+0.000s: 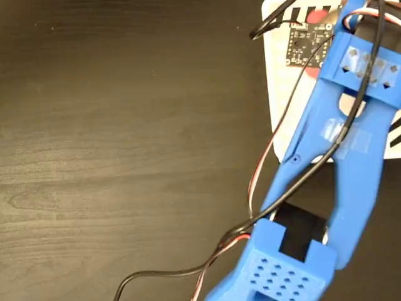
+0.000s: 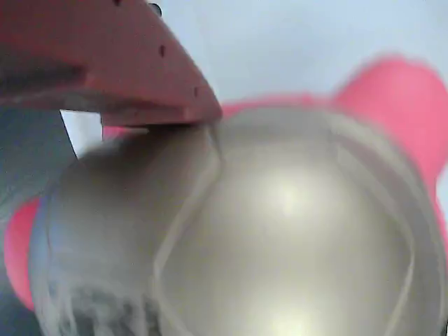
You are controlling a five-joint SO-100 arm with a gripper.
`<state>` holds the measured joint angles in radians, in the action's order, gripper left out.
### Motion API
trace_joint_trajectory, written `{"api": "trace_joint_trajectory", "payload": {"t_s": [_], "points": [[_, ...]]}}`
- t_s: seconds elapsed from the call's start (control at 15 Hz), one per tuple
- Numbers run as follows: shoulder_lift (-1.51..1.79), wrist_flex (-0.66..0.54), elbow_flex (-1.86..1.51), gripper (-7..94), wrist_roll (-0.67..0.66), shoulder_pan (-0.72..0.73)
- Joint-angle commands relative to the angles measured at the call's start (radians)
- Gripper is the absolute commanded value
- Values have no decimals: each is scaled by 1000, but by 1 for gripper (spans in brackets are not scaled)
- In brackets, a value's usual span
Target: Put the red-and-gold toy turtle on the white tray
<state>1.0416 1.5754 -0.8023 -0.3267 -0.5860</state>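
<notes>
We see a dark wood-grain table (image 1: 113, 144) filling most of the fixed view, bare across its whole 9 o'clock half. Over it, the blue arm (image 1: 351, 157) runs from the 6 o'clock edge up toward 1 o'clock, with black, red and white cables (image 1: 263, 169) trailing along its 9 o'clock side and a small dark circuit board (image 1: 305, 42) near its upper end.

Under the arm's upper part lies the white tray (image 1: 282, 94), at 1 o'clock in the fixed view, with black stripes showing at its top edge and again at 3 o'clock.

In the wrist view the red-and-gold toy turtle (image 2: 280, 217) fills nearly the whole frame, blurred by closeness: its shiny gold shell in the centre, coral-red limbs at 2 o'clock and 8 o'clock, pale tray surface behind it at 12 o'clock. One finger (image 2: 105, 63) of the gripper sits at 10 o'clock, its edge touching the shell. We cannot tell whether the gripper clamps the turtle, since only one finger is visible.
</notes>
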Motion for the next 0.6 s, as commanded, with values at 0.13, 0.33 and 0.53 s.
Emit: {"api": "trace_joint_trajectory", "payload": {"t_s": [0.13, 0.33, 0.53], "points": [[51, 9, 12, 54, -20, -15], [57, 9, 3, 54, -21, -15], [109, -14, 11, 19, 21, -14]]}}
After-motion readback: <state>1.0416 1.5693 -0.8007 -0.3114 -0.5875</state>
